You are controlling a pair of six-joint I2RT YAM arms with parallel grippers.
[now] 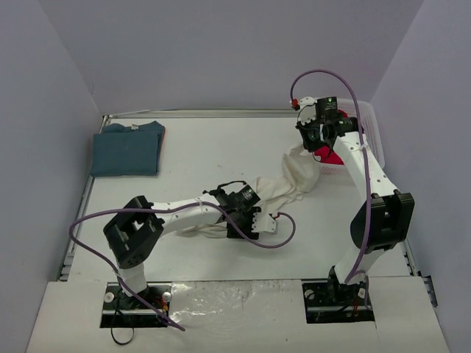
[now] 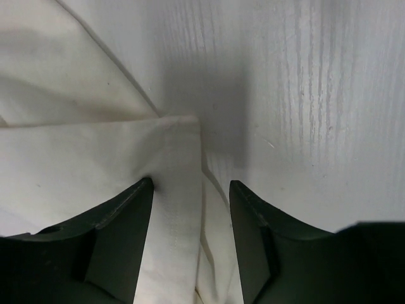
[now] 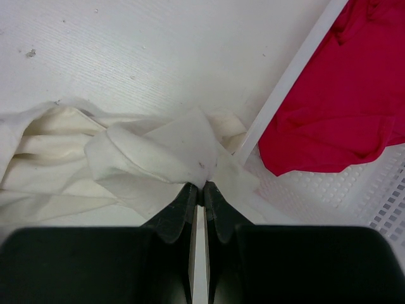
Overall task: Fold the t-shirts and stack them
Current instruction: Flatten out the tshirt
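The cream-white t-shirt lies bunched and stretched from mid-table toward the basket. My right gripper is shut on one end of it and holds that end up beside the basket; in the right wrist view the cloth is pinched at the fingertips. My left gripper is open and low over the shirt's other end; in the left wrist view a folded hem lies between its spread fingers. The teal-blue t-shirt lies folded at the back left. The red t-shirt sits in the basket.
The white lattice basket stands at the back right, its rim just beside my right fingertips. A purple cable loops from my left arm near its gripper. Grey walls enclose the table on three sides.
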